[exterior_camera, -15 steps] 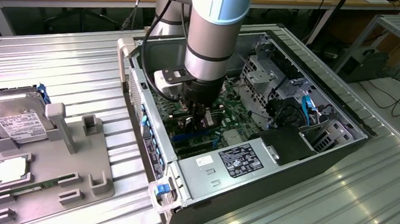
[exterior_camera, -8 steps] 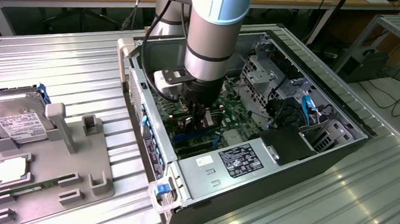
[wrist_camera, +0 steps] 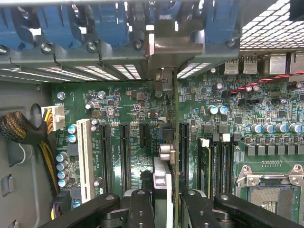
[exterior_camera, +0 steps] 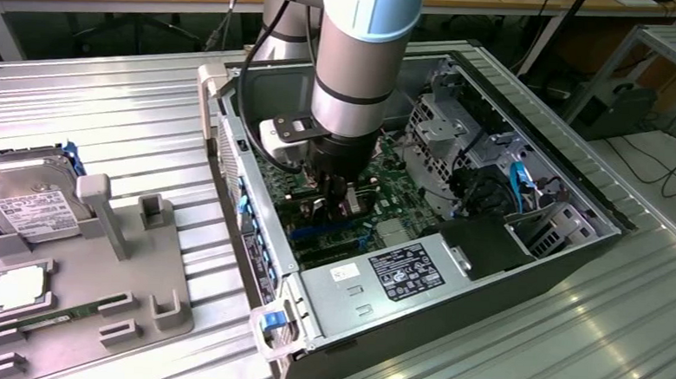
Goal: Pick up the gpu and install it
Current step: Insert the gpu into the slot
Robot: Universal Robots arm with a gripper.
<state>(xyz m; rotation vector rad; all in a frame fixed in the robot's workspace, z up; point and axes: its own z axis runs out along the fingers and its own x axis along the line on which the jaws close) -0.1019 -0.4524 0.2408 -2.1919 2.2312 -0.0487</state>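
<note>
My gripper point(exterior_camera: 335, 200) reaches down into the open computer case point(exterior_camera: 238, 150), just above the green motherboard point(exterior_camera: 390, 192). In the wrist view the gpu point(wrist_camera: 176, 142) appears edge-on as a thin upright card. Its silver bracket point(wrist_camera: 166, 47) lies against the case's rear slot openings under the blue latches point(wrist_camera: 109, 23). The gripper point(wrist_camera: 167, 197) is shut on the gpu, with a black finger point(wrist_camera: 140, 209) on either side of the card. The card's lower edge runs along the motherboard point(wrist_camera: 137, 109) beside the black expansion slots point(wrist_camera: 125, 152); whether it is seated I cannot tell.
A power supply point(exterior_camera: 409, 276) fills the case's near end, and drive cages point(exterior_camera: 445, 130) with cables sit at the exterior view's right. On the exterior view's left, a grey fixture point(exterior_camera: 91, 263) holds a silver hard drive point(exterior_camera: 31, 204) and a memory stick point(exterior_camera: 65, 318). A white slot point(wrist_camera: 85, 156) and braided cables point(wrist_camera: 19, 130) lie beside the black slots.
</note>
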